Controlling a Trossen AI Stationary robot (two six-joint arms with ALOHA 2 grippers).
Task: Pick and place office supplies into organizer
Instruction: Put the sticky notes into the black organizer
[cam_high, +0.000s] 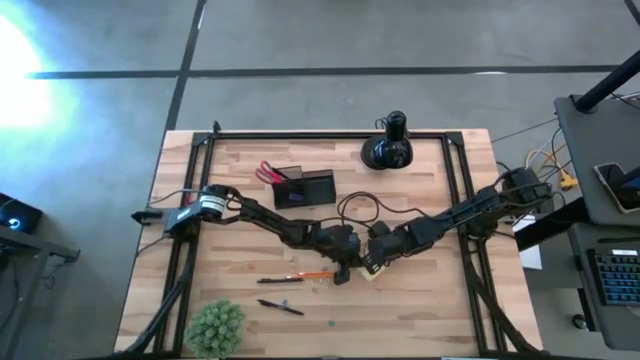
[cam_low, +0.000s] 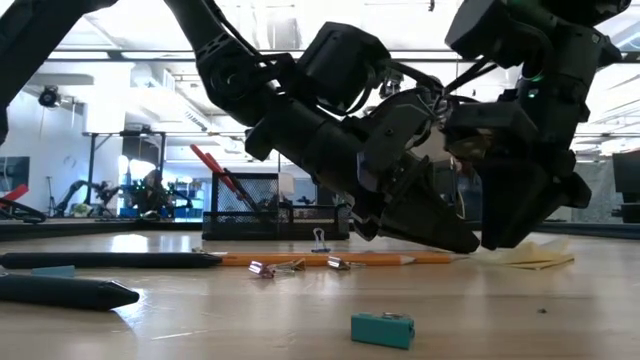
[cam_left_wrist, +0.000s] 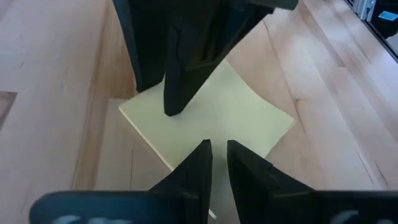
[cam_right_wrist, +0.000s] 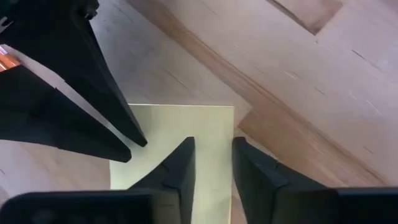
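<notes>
The wooden worktop (cam_high: 420, 300) carries everything, with both dark arms reaching in to meet near its middle. At the far side stands the dark organizer (cam_high: 305, 188), red-handled scissors (cam_high: 268, 173) already poking out of its left end; a black round-based knobbed object (cam_high: 388, 148) sits to its right, and a green fuzzy plant ball (cam_high: 216, 326) at the near edge.

The left hand (cam_left_wrist: 217, 155) and right hand (cam_right_wrist: 211, 158) both crowd over the square yellow sticky-note pad (cam_left_wrist: 211, 112), which lies flat on the wood, well apart from the organizer. The left hand's fingers stand nearly together with a thin slit between them, holding nothing. The right hand's fingers are set narrow, a small gap open over the pad's edge, and it does not look to grip the pad yet.

Still loose nearby: an orange pencil (cam_low: 320, 259), black pens (cam_high: 281, 307), small binder clips (cam_low: 262, 268) and a tiny blue piece (cam_low: 383, 328).

The risk lies in the crowding: the two hands could knock each other. A thin pad lying flat also gives little edge, so narrow fingers may peel only the top sheets or push the pad away across the wood.
</notes>
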